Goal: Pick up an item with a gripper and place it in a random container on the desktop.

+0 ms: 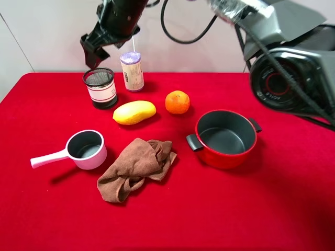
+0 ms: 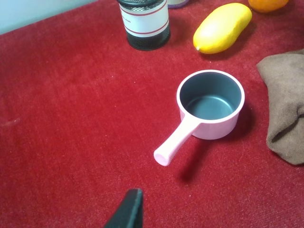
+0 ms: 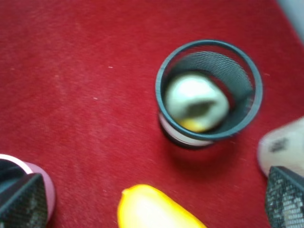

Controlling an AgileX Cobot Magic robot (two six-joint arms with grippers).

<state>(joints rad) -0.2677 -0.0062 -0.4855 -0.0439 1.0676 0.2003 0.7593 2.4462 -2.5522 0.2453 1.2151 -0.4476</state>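
The pale round item [image 3: 194, 102] with a yellowish patch lies inside the black wire-mesh container [image 3: 162, 90]. That container stands at the back left of the red desktop [image 1: 47, 209] and also shows in the left wrist view [image 2: 145, 23]. My right gripper [image 1: 95, 48] reaches across and hangs just above the container [image 1: 100, 89]. In the right wrist view the right gripper [image 3: 152, 202] is open and empty, its fingers [image 3: 21, 202] wide apart. Of my left gripper only one dark fingertip [image 2: 126, 211] shows, high over bare cloth.
A yellow mango [image 1: 134, 112], an orange [image 1: 177, 102], a red pot [image 1: 225, 138], a pink-handled saucepan [image 1: 86, 149], a crumpled brown cloth [image 1: 137, 167] and a tall wrapped cup [image 1: 132, 70] beside the container stand on the cloth.
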